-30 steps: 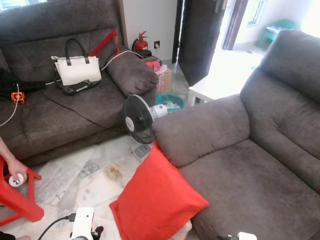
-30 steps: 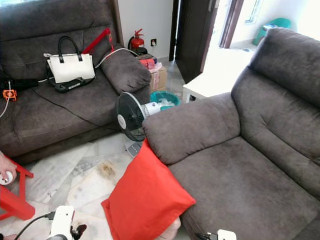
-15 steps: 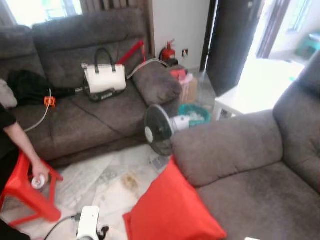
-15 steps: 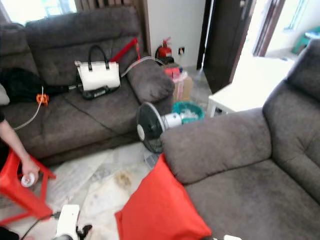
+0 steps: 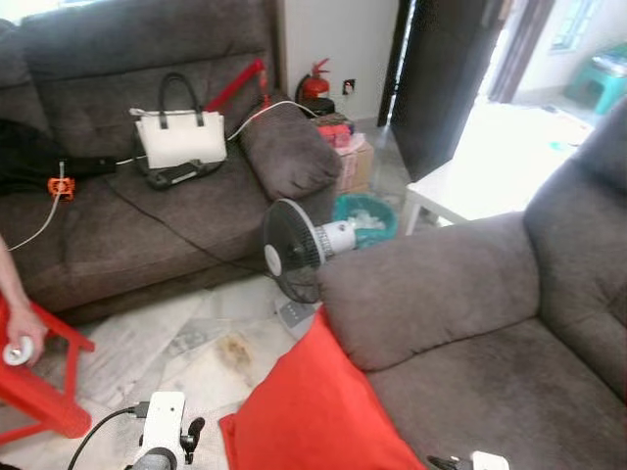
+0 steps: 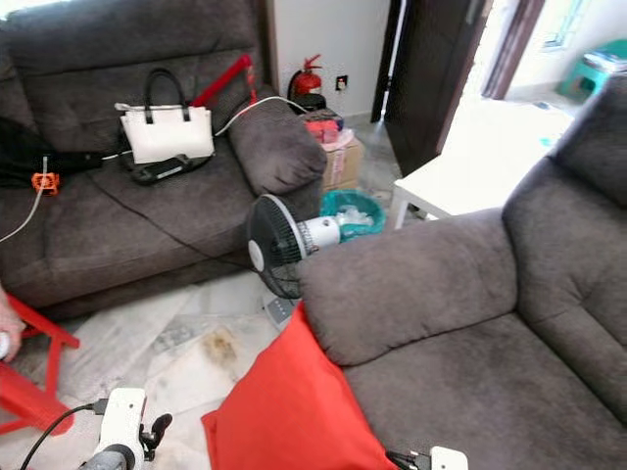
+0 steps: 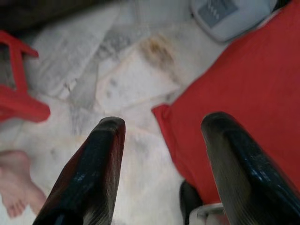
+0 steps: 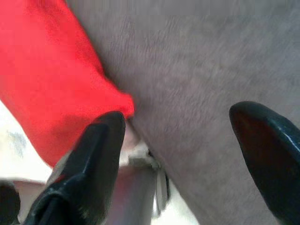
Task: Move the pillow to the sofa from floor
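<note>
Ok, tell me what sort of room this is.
Most likely a home living room: two grey sofas set at an angle, a floor fan on the marble floor, and a red pillow.

The pale marble floor [image 5: 186,343] carries a red pillow [image 5: 313,411] leaning against the grey sofa [image 5: 490,333], a black fan [image 5: 292,251] just beside it, and a red stool [image 5: 39,392].

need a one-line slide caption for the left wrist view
Left tool open above the marble floor, beside the red pillow's corner, red stool nearby.
</note>
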`<state>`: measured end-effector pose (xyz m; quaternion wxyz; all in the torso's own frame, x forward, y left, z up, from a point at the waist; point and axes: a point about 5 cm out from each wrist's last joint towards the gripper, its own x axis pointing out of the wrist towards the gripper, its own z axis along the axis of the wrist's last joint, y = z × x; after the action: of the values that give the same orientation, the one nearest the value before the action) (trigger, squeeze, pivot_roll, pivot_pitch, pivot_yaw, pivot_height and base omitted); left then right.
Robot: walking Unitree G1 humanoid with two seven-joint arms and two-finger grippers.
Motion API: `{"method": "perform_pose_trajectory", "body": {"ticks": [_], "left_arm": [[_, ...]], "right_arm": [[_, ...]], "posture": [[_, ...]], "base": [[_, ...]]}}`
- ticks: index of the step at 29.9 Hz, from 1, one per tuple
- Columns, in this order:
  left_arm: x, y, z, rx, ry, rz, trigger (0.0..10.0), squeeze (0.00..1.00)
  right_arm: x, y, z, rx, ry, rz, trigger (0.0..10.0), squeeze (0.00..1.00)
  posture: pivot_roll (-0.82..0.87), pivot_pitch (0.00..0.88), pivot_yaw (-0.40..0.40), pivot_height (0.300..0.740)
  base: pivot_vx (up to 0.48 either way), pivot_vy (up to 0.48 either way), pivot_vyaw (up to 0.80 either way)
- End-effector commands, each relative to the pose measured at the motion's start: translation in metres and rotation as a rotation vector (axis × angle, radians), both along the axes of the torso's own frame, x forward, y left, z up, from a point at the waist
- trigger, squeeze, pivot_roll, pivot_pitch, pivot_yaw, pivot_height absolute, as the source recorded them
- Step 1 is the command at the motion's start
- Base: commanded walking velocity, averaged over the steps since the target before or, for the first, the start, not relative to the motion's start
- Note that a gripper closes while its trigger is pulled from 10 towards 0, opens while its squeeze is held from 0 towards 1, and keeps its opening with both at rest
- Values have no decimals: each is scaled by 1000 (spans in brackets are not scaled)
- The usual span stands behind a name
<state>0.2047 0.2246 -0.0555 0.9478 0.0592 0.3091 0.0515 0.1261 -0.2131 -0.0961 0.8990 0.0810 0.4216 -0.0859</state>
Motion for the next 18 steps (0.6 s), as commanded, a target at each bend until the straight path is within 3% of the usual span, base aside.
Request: {"method": "perform_pose_trajectory", "body": {"ticks": [1,5,7,9,10,14,16,18], "left_arm": [[-3,4,2,21,-38,14,10000,0],[-1,4,7,56,-101,-4,10000,0],[32,1,38,83,-311,-45,10000,0],[55,-3,75,114,-502,-71,10000,0],[57,-3,92,140,-583,-73,10000,0],[56,-2,97,165,-627,-62,10000,0],[56,-2,100,174,-666,-77,10000,0],[55,-3,102,176,-670,-82,10000,0]], "right_arm": [[5,0,3,9,-59,-24,10000,0],[7,1,6,13,-105,-21,10000,0],[55,4,37,-30,-384,29,10000,0],[75,5,60,-55,-549,43,10000,0],[76,4,66,-63,-596,37,10000,0],[72,3,74,-67,-661,29,10000,0],[72,3,91,-84,-759,14,10000,0],[73,3,96,-91,-779,12,10000,0]], "posture": [[79,10,-21,740],[87,11,-17,740],[94,9,-14,740],[95,8,-11,740],[95,8,-8,740],[93,7,-4,740],[94,9,2,740],[93,8,4,740]], "base": [[0,0,0],[0,0,0],[0,0,0],[0,0,0],[0,0,0],[0,0,0],[0,0,0],[0,0,0]]}}
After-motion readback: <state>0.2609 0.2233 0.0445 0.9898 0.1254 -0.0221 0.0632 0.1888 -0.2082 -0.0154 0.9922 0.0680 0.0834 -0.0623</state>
